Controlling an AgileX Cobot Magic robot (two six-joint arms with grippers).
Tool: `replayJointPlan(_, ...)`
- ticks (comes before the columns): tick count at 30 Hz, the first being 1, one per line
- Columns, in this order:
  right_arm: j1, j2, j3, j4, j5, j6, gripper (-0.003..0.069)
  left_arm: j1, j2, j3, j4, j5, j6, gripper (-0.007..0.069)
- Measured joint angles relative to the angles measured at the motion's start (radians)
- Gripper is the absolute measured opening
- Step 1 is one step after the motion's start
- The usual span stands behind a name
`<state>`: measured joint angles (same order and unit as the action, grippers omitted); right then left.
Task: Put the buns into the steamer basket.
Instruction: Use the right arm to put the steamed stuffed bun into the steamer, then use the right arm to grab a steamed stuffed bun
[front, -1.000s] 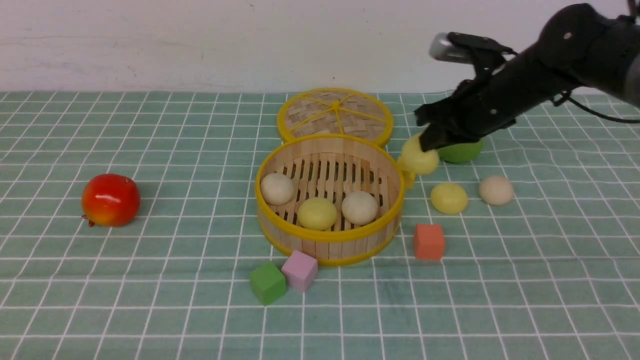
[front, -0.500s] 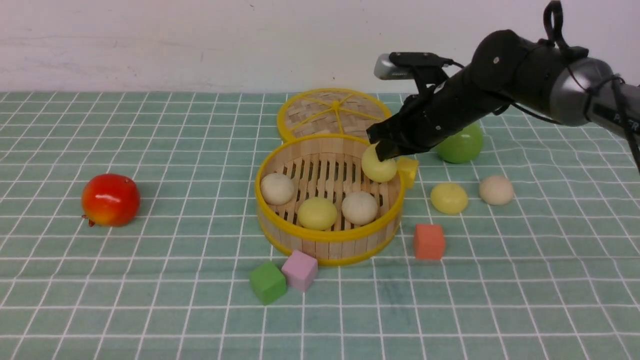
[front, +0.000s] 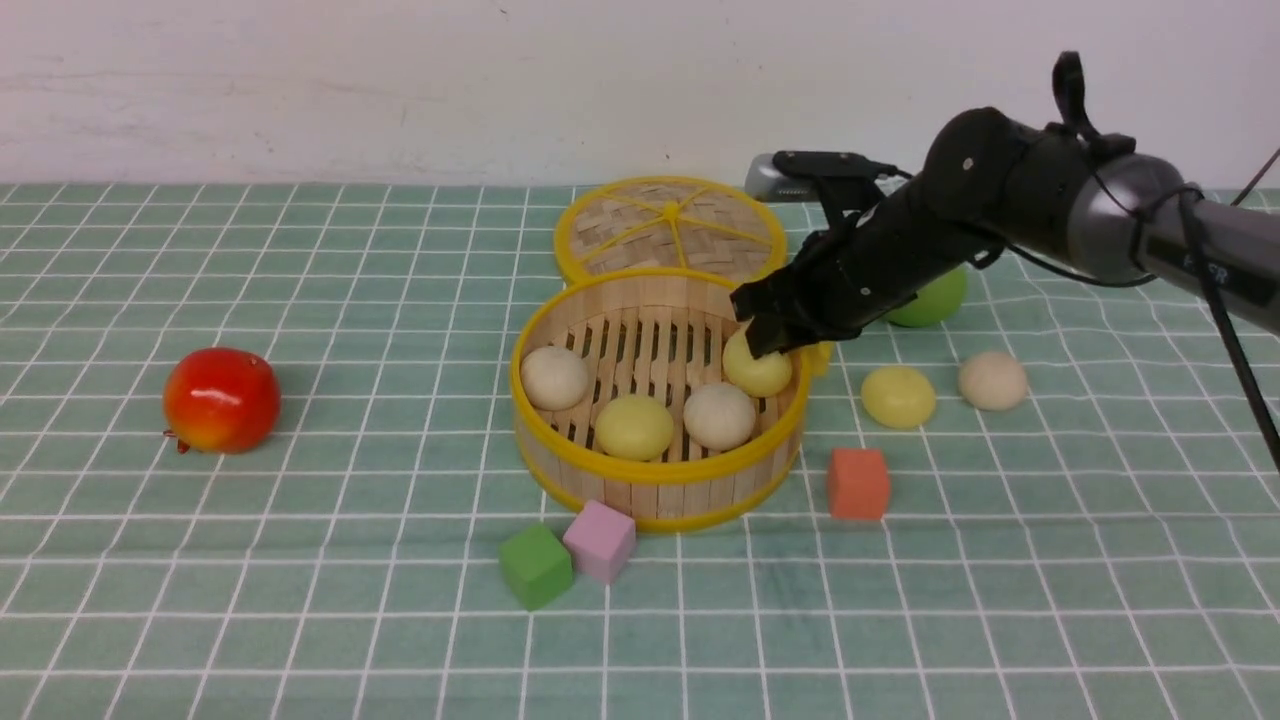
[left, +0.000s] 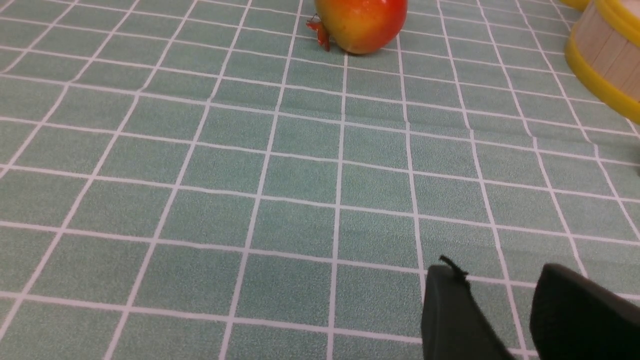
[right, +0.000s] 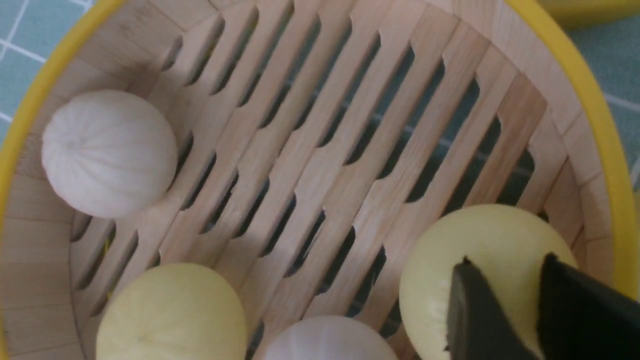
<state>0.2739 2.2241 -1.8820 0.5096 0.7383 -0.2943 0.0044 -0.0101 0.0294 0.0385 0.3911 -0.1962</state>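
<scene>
Counter (front: 300, 620): green cloth with a white grid carries everything, and a plain pale wall stands behind.
Left pincer (left: 500, 280): released, jaws apart with nothing between them, low over bare cloth. The red apple (left: 361, 22) lies ahead of it.
Cubes: green cube (front: 535, 565) and pink cube (front: 600, 540) touch each other just in front of the basket. The orange cube (front: 858, 483) sits off its right front.
Steamer basket (front: 650, 472): upright at centre, holding four buns. Three are the left off-white bun (front: 554, 377), front yellow bun (front: 634, 426) and middle off-white bun (front: 719, 415).
Loose buns: loose yellow bun (front: 898, 396) and loose off-white bun (front: 992, 380) lie on the cloth to the right of the basket.
Right pincer (front: 765, 338): reaches in over the basket's right rim. The fourth bun (front: 757, 372) lies directly under its tips by the right inner wall, seemingly on the slats. I cannot tell whether the grasp is let go.
Reach: from the right pincer, both loose buns lie rightward and toward the robot, the yellow one nearer. They are round, so there is no axis to match. The right arm looks the better placed.
Far: green apple (front: 935, 298) sits partly behind the arm, and the lid (front: 670, 225) lies flat behind the basket.
</scene>
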Motion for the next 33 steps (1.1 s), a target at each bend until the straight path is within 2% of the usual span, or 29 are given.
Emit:
replayJointPlan(5,-0.013,-0.027,0.0,0.043,0.017,0.022,0.0421,0.0,0.0,0.0,0.0,0.0,0.0,0.0238)
replayJointPlan(6,-0.014,-0.03,0.0,0.043,0.019,0.022,0.0428,0.0,0.0,0.0,0.0,0.0,0.0,0.0238)
replayJointPlan(7,-0.028,-0.052,0.0,0.048,0.027,0.025,0.047,0.0,0.0,0.0,0.0,0.0,0.0,0.0238)
replayJointPlan(9,-0.06,-0.087,0.0,0.051,0.035,0.025,0.0511,0.0,0.0,0.0,0.0,0.0,0.0,0.0238)
replayJointPlan(12,-0.12,-0.126,-0.004,0.01,0.041,0.015,0.0526,0.0,0.0,0.0,-0.001,0.0,0.0,0.0238)
replayJointPlan(15,-0.179,-0.136,-0.005,-0.118,0.093,0.024,0.0517,0.0,0.0,0.0,-0.001,0.0,0.0,0.0238)
replayJointPlan(17,-0.187,-0.135,-0.003,-0.157,0.112,0.039,0.0512,0.0,0.0,0.0,-0.001,0.0,0.0,0.0238)
replayJointPlan(19,-0.202,-0.123,0.007,-0.291,0.15,0.109,0.0477,0.0,0.0,0.0,-0.001,0.0,0.0,0.0238)
replayJointPlan(20,-0.202,-0.122,0.007,-0.291,0.15,0.113,0.0474,0.0,0.0,0.0,-0.001,0.0,0.0,0.0238)
replayJointPlan(22,-0.203,-0.106,0.011,-0.381,0.15,0.163,0.0414,0.0,0.0,0.0,-0.001,0.0,0.0,0.0238)
replayJointPlan(23,-0.203,-0.106,0.011,-0.385,0.15,0.166,0.0408,0.0,0.0,0.0,-0.001,0.0,0.0,0.0238)
replayJointPlan(27,-0.206,-0.077,0.011,-0.42,0.145,0.207,0.0293,0.0,0.0,0.0,-0.001,0.0,0.0,0.0238)
replayJointPlan(29,-0.213,-0.066,0.011,-0.421,0.144,0.225,0.0259,0.0,0.0,0.0,-0.001,0.0,0.0,0.0238)
replayJointPlan(33,-0.226,-0.048,0.011,-0.418,0.14,0.256,0.0241,0.0,0.0,0.0,-0.001,0.0,0.0,0.0238)
